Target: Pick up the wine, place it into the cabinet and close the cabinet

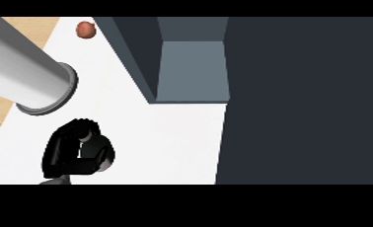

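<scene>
1. the left hand (76,148) is well to the left of the cabinet (291,97), on the robot's side of its opening. its fingers are curled shut round a dark bottle with pale bands, judged to be the wine (87,136), which they mostly hide.
2. the cabinet's open compartment (193,68) shows only its grey floor and no bottle, so the step in hand looks like the carry to the cabinet.
3. to do it well, the hand should lift the wine off the white desk (167,142) before it moves right toward the cabinet, and keep the bottle upright.
4. a dark panel (128,53) slants along the cabinet opening's left side and is likely the open door. the hand should pass round its near end and not brush it.
5. the wine should go deep enough into the cabinet for the door to shut.
6. a big grey cylinder (33,68) lies left of the cabinet, a separate thing standing on the desk. a small reddish-brown ball (86,29) sits left of the cabinet's far corner, out of the path.
7. no brand, label or writing can be read anywhere.
8. the right hand does not show.
</scene>
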Robot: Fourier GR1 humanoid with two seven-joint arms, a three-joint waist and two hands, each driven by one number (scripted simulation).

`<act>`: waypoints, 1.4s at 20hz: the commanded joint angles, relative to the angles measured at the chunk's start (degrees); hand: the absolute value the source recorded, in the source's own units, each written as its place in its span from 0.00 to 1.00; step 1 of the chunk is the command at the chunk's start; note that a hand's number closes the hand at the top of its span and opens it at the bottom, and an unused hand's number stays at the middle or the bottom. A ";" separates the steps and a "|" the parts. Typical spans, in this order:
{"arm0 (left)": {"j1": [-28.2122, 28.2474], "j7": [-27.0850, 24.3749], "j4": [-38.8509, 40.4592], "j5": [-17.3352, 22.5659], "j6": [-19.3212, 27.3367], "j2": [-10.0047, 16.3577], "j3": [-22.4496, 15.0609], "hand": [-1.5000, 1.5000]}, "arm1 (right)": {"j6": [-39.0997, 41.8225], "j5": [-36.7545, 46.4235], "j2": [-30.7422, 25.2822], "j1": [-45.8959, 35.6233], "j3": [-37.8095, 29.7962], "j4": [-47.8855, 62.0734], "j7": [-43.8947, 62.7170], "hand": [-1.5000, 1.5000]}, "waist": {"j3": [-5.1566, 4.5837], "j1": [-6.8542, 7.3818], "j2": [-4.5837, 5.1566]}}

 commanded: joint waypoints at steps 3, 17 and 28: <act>1.60 -3.03 -6.54 -1.92 5.01 -0.62 -0.21 1.00 | -1.59 -2.01 1.47 -0.55 1.63 -4.46 3.13 0.00 | -0.08 0.37 0.00; 4.10 22.08 -34.22 6.60 9.53 -5.50 -13.94 1.00 | 0.67 -3.16 1.41 0.45 -0.65 -2.68 0.46 0.00 | -0.06 0.36 -0.02; -5.47 33.31 -38.34 5.17 23.01 -5.53 -26.68 1.00 | 1.22 -3.72 2.22 0.96 -0.81 -1.09 -1.46 0.00 | -0.08 -0.04 0.13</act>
